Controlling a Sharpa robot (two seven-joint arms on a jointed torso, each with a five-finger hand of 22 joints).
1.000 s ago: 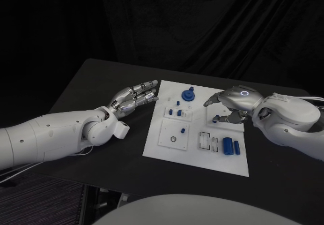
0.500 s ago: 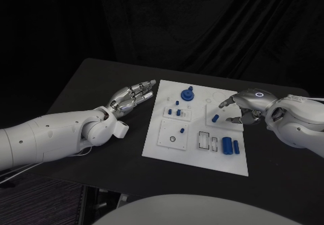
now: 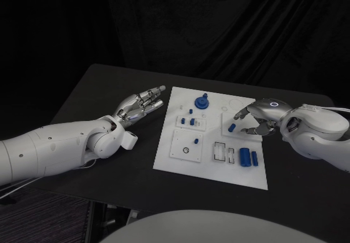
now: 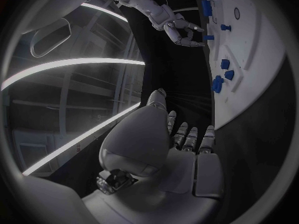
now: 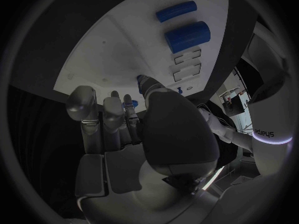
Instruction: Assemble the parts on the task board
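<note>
Since a second ago the right hand (image 3: 257, 117) has drawn back from over the task board (image 3: 211, 167) toward its right edge, fingers curled in on nothing beside a small blue part (image 3: 232, 128). Two blue cylinders (image 3: 250, 157) lie side by side near the board's near right corner, long axes running front to back; the right wrist view shows them beyond the fingers (image 5: 112, 115). On the counter (image 3: 95, 96) left of the board, the left hand (image 3: 140, 107) hovers with fingers released and extended.

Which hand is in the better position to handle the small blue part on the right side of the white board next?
Probably the right hand: its fingers hang just beside the small blue part. The left hand hovers open off the task board.
</note>
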